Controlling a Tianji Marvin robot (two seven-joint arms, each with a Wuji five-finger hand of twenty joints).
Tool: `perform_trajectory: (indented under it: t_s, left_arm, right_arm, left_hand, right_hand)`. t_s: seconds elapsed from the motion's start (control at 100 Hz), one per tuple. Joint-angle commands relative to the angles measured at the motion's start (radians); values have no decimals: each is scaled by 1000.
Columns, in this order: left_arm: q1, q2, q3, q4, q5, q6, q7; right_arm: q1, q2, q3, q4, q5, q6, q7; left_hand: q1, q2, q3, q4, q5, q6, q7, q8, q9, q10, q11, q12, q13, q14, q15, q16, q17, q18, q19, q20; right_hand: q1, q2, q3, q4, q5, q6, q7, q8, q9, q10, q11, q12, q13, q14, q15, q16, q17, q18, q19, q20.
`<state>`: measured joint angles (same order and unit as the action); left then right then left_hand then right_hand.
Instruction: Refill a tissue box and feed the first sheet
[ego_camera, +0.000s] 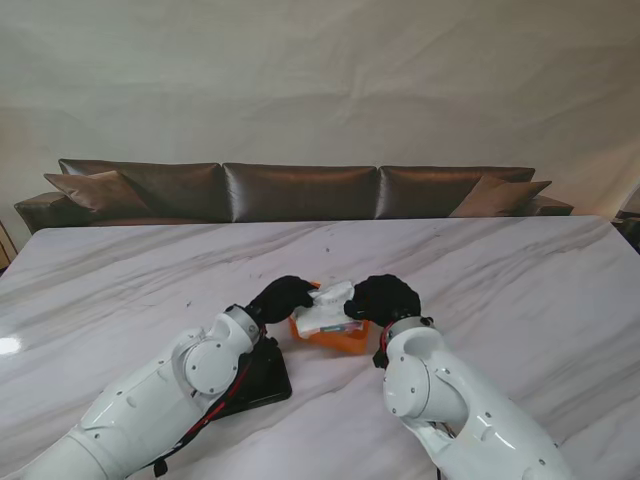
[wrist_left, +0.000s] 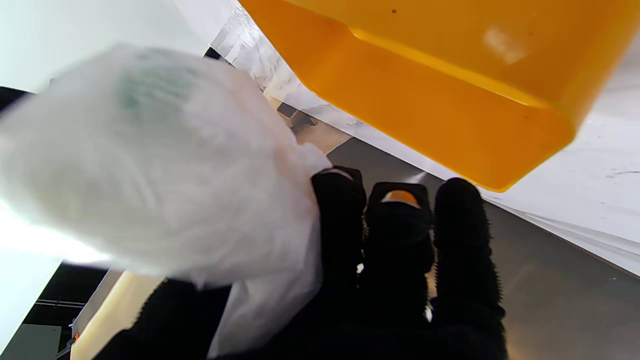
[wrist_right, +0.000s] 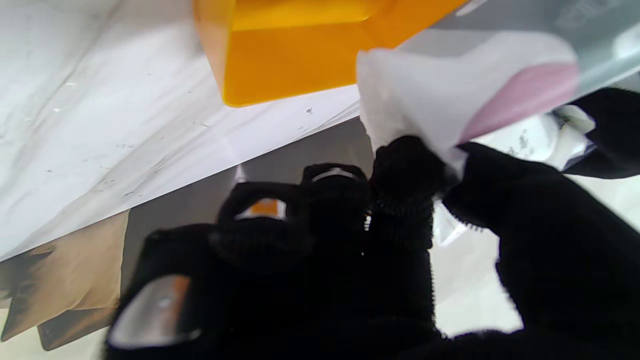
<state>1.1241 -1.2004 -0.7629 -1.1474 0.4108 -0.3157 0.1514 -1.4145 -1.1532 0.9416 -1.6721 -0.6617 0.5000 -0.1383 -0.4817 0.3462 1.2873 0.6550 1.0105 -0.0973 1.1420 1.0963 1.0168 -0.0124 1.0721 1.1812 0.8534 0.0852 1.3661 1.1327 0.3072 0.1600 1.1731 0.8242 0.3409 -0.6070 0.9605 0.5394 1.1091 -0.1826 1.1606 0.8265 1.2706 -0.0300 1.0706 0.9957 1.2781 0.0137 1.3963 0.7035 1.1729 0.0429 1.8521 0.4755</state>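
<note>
While one orange box (ego_camera: 345, 338) rests on the table (ego_camera: 500, 270), two robot hands, left robot hand (ego_camera: 281, 297) and right robot hand (ego_camera: 384, 298), pinch one tissue pack (ego_camera: 327, 308).

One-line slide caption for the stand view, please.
Both gloved hands, left hand and right hand, hold a tissue pack over the orange box on the marble table.

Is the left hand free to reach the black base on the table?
Probably not yet. The left hand is shut on the tissue pack over the orange box, sharing it with the right hand. The black base lies under its forearm.
</note>
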Motion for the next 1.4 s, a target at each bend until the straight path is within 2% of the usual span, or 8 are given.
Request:
perform_trajectory:
  t_s: [0.0, 0.05, 0.11, 0.23, 0.29, 0.53, 1.08, 1.39]
  left_arm:
    - [-2, -12, -1, -1, 2, 7, -1]
    - [0, -16, -3, 4, 8, 11, 19]
    - [4, -18, -9, 4, 11, 18, 33]
    - [22, -14, -35, -15, 15, 38, 37]
    - [33, -9, -49, -28, 23, 48, 36]
    - [51, 3, -64, -52, 61, 75, 36]
    - [-18, -24, -18, 1, 45, 71, 72]
    - [-22, -32, -23, -3, 8, 85, 65]
  right_arm:
    - [21, -11, -5, 5, 3, 14, 25]
    - [37, -20, -16, 23, 8, 42, 6]
    - [55, -24, -23, 36, 17, 65, 8]
    - [82, -27, -30, 61, 41, 85, 19]
    - [90, -29, -33, 68, 52, 94, 25]
    - [97, -33, -35, 80, 85, 95, 30]
    - [55, -17, -12, 77, 31, 41, 26]
    - [64, 30, -31, 48, -10, 36, 195]
  left_hand:
    - [-46, 175, 143, -107, -47, -144, -67, -42, -37, -41, -33, -18, -4, -25, -17, -16, -12, -2, 203, -10]
    - [-138, 190, 124, -216, -109, -164, -126, -141, -84, -56, -59, -64, -21, -28, -58, -31, -15, -8, 202, -33]
    - [-347, 332, 93, -336, -187, -161, -187, -298, -150, -61, -93, -182, -54, -24, -113, -41, -33, -10, 190, -50]
    - [-508, 343, 88, -410, -294, -82, -343, -454, -224, -73, -130, -212, -106, -32, -167, -43, -64, -18, 170, -56]
    - [489, -600, -366, -514, -332, -50, -397, -493, -249, -80, -134, -225, -117, -36, -187, -27, -71, -18, 165, -54]
    - [929, -907, -438, -519, -279, -159, -196, -474, -164, -106, -98, -172, -50, -44, -173, -52, -24, -4, 192, -52]
    - [812, -804, -199, -318, -177, -147, -59, -6, -83, -71, 34, -13, -16, -44, -46, -11, -12, -7, 227, -5]
    - [795, -785, -198, -290, -164, -128, -36, 29, -70, -63, 60, -13, -3, -40, -19, -5, -8, 1, 233, 17]
  right_hand:
    - [16, 91, -6, 151, 79, -167, 1, 42, 103, 50, 90, 41, 35, 20, 168, 36, 35, -269, 174, 29]
    - [-281, 329, 275, 418, 95, -180, 9, 32, 121, 57, 100, 41, 36, 16, 186, 48, 38, -271, 186, 44]
    - [-745, 922, 603, 204, 102, -198, 10, 31, 127, 54, 116, 34, 35, 6, 195, 55, 39, -280, 190, 51]
    - [-779, 995, 610, 178, 117, -192, 10, 29, 142, 58, 115, 28, 36, 6, 203, 61, 41, -280, 197, 58]
    - [-778, 993, 610, 178, 118, -191, 9, 28, 146, 59, 114, 28, 36, 3, 205, 62, 41, -282, 198, 59]
    - [-783, 992, 610, 169, 115, -192, 6, 28, 143, 51, 107, 33, 35, 2, 204, 65, 41, -285, 197, 64]
    - [-1480, 1305, 563, -338, -285, 53, -265, -219, -164, 54, -31, 1, 33, 78, -36, -63, -7, -214, 32, -59]
    - [-1528, 1193, 610, -396, -424, 90, -340, -205, -286, 34, -46, -1, -14, 50, -59, -55, -46, -242, -6, -61]
